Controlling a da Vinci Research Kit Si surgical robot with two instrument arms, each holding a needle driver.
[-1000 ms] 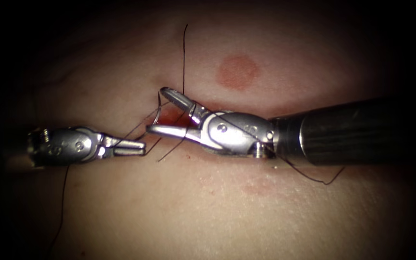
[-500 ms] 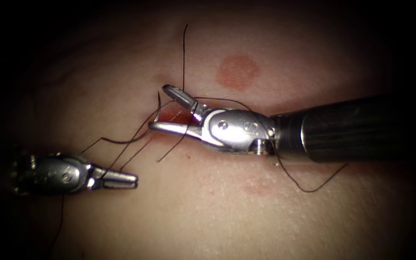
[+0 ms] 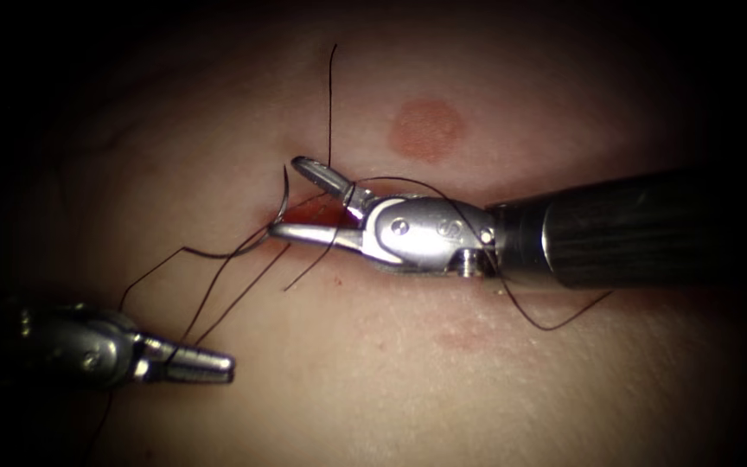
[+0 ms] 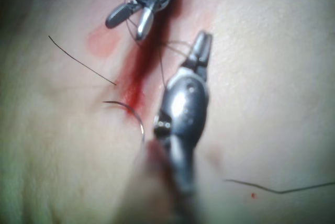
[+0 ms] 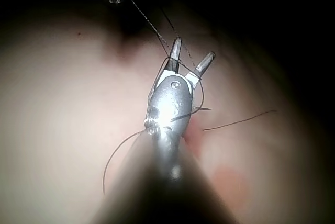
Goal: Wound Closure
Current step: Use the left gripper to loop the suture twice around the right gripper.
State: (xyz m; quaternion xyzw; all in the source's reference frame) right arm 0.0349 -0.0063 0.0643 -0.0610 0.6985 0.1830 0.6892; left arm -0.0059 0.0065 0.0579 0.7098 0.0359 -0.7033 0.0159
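nearest, at about eight o'clock in the endoscope view, the left arm's small silver needle driver has its jaws pressed together on the thin black thread, which runs up toward the cut in two strands. it sits on the pale pink pork-belly tissue, left of the cut and well apart from it. farther in, near the centre, the right arm's silver wristed needle driver reaches in from three o'clock with its jaws spread apart over the red-stained cut, holding nothing; thread loops over its wrist. just left of its jaw tips the thin curved dark needle stands partly in the tissue at the cut's left end.
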